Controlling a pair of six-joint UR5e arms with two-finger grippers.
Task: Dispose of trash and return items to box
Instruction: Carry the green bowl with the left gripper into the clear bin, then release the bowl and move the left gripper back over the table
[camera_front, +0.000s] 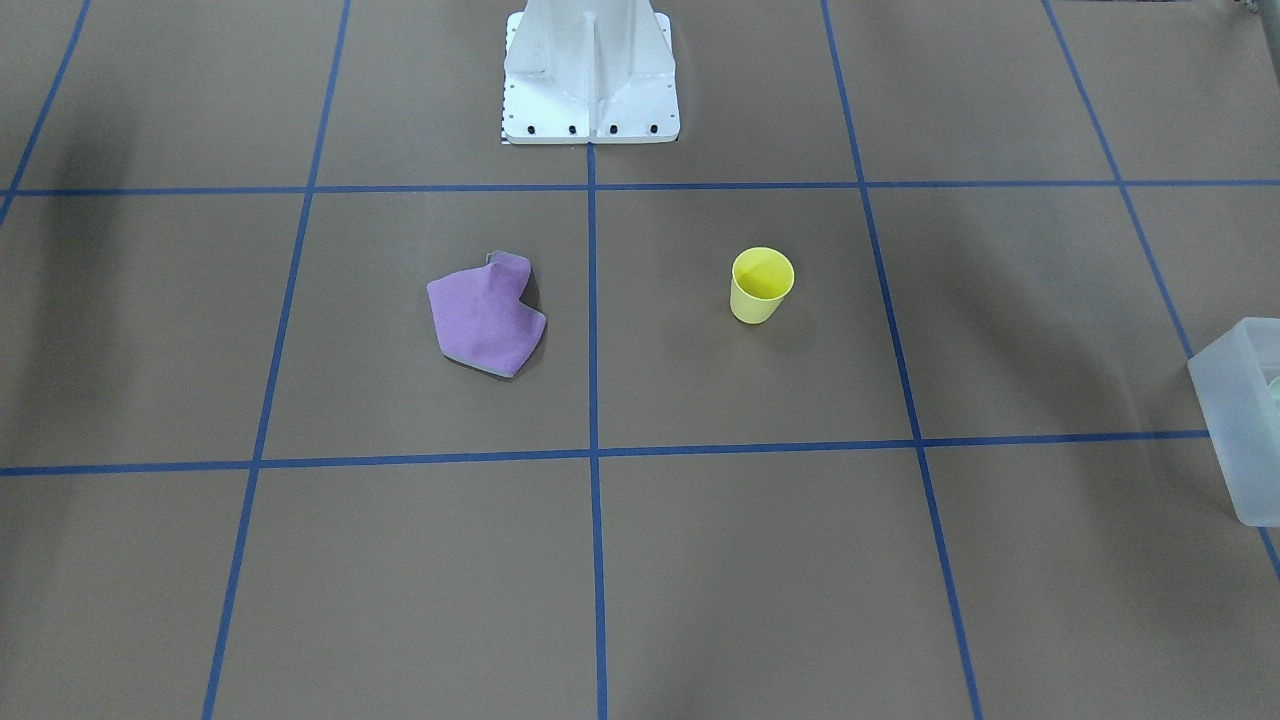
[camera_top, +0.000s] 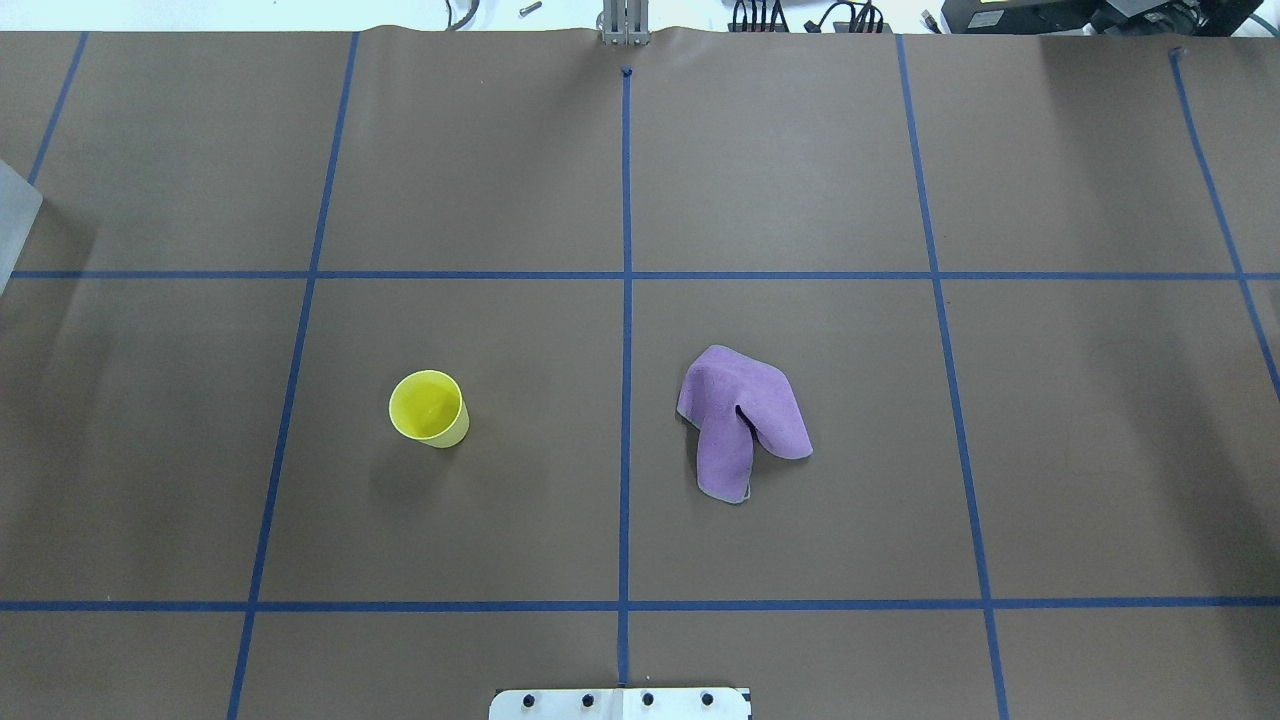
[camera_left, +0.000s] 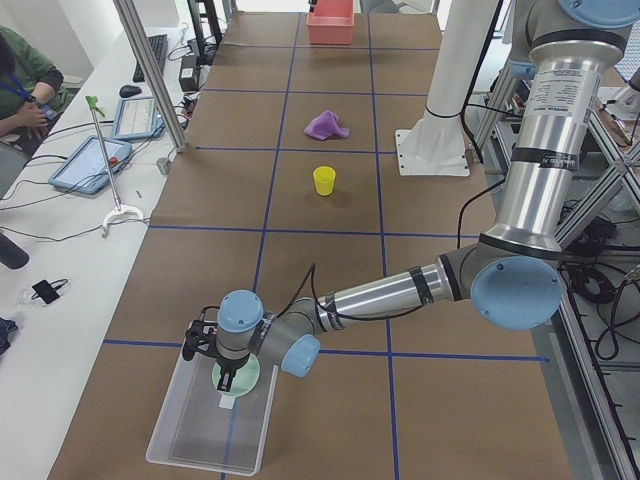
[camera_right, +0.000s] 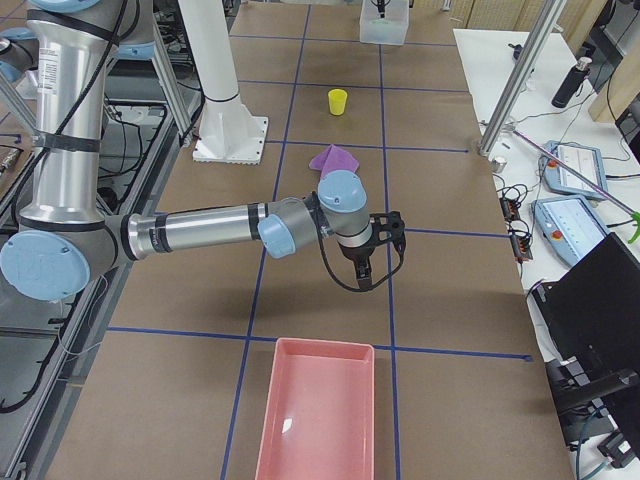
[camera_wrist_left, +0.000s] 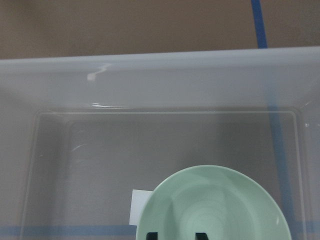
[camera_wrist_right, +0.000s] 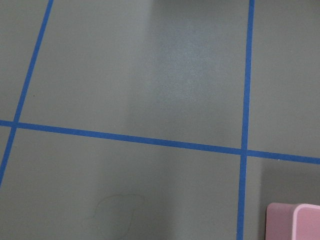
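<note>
The pale green bowl (camera_wrist_left: 212, 205) lies inside the frosted box (camera_wrist_left: 150, 85), near one end of it. My left gripper (camera_wrist_left: 175, 235) hovers just over the bowl (camera_left: 247, 372); its two dark fingertips (camera_wrist_left: 150, 235) stand apart with nothing between them, so it is open. The yellow cup (camera_top: 428, 408) stands upright on the table, far from the box (camera_left: 170, 440). A crumpled purple cloth (camera_top: 742, 420) lies right of the centre line. My right gripper (camera_right: 363, 275) hangs above bare table between the cloth (camera_right: 335, 158) and a pink bin (camera_right: 318, 410); I cannot tell whether it is open or closed.
The pink bin (camera_left: 332, 22) sits at the table's end on my right, and its corner (camera_wrist_right: 295, 222) shows in the right wrist view. The white robot base (camera_front: 590, 80) stands at the table's middle edge. A person (camera_left: 20, 85) sits at the side bench with tablets.
</note>
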